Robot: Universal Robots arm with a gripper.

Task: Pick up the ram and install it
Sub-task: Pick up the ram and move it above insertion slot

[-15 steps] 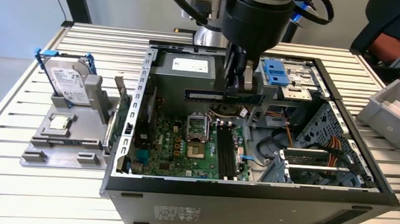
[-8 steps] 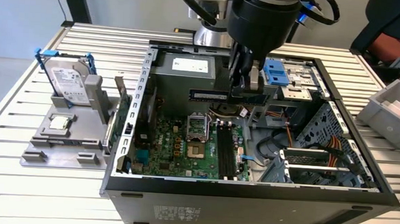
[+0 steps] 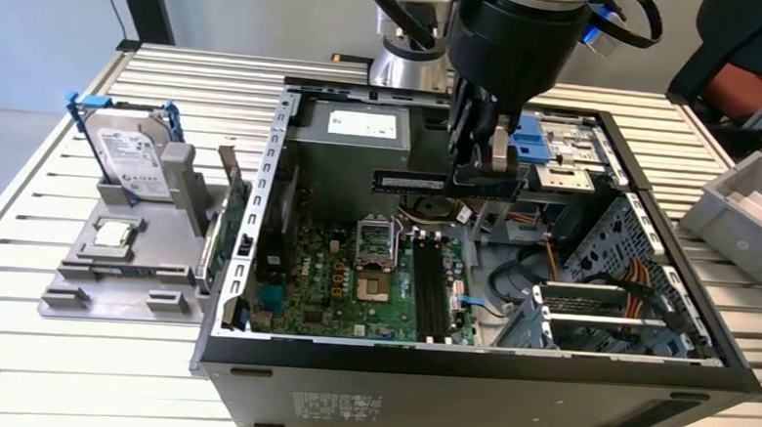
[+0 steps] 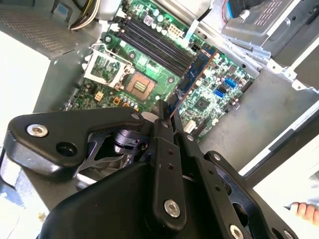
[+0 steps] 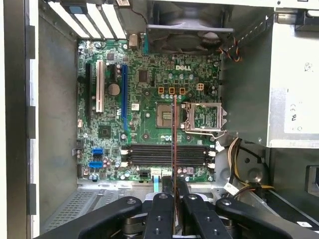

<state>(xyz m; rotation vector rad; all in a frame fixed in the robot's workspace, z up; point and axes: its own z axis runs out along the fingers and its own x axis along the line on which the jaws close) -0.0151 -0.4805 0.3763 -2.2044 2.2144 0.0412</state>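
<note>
Black pincer (image 3: 485,175) pinches the ram (image 3: 409,182) (held level) above the motherboard (image 3: 338,290).

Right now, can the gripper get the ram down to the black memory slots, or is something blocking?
Probably yes. The gripper holds the ram above the open case, and the memory slots below look empty, with nothing lying across them.

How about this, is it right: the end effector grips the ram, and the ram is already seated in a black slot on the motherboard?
Not quite. The end effector does grip the ram, but it is not seated: the exterior view shows it held above the motherboard, apart from the black slots.
</note>
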